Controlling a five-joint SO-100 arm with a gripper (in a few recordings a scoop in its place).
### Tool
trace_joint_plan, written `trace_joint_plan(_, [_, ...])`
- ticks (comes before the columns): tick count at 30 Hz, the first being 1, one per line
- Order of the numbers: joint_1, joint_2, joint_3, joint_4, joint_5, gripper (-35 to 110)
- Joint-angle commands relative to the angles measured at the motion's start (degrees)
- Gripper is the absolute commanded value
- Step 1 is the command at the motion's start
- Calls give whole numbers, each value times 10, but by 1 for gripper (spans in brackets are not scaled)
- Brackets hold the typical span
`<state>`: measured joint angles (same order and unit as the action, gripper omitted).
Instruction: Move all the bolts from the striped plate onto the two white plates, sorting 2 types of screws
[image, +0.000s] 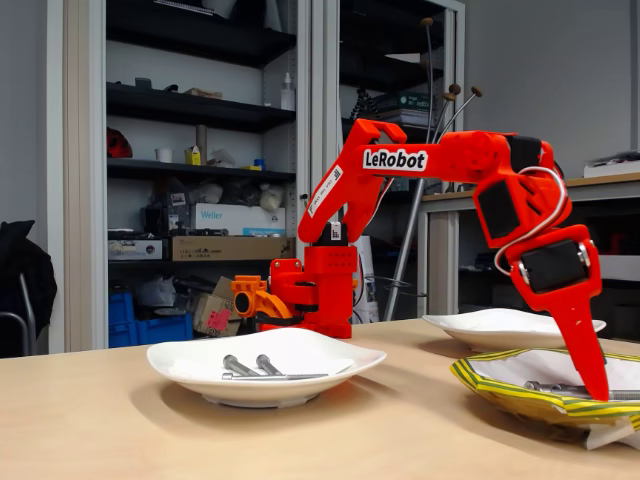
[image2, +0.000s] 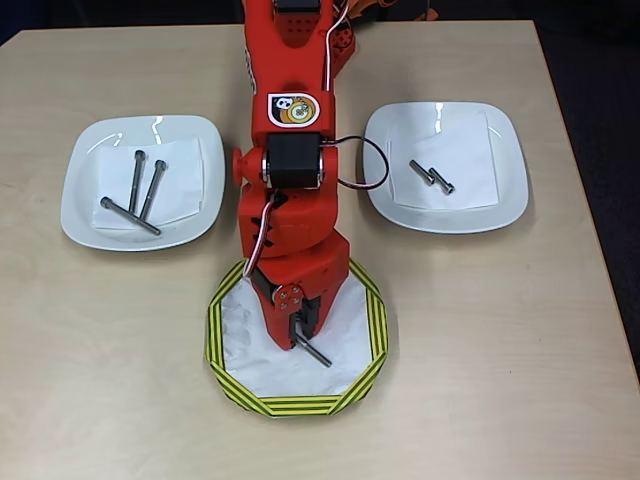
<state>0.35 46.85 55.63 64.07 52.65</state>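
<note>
Nearest you in the overhead view is the striped plate, and your gripper is down inside it, over the white middle. Going by size, the table carries three plates: the left white plate in the overhead view holds three long thin bolts, lying roughly near-to-far with one crossing at a slant, and the right white plate holds two short bolts side by side. One last bolt is left on the striped plate. Its long axis runs diagonally, from the gripper tips out toward the near right, so the far-left end sits right at your fingers while the rest pokes clear. The arm is folded forward from its base, the forearm pitched steeply down, fingers pointing at the paper; the fixed view shows the gripper planted in the plate. The jaws look nearly closed around that bolt's end, but whether they truly pinch it I cannot tell. By its length, it probably belongs on the left plate, so you would lift straight, then swing left.
</note>
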Motion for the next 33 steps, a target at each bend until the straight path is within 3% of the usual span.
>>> trace_joint_plan(1, [33,13,5,28,-4,7])
trace_joint_plan(12, [49,-33,-84,73,-22,0])
trace_joint_plan(24, [58,-45,-281,224,-49,0])
trace_joint_plan(29, [77,5,-282,251,-65,0])
trace_joint_plan(33, [103,99,-186,257,-66,0])
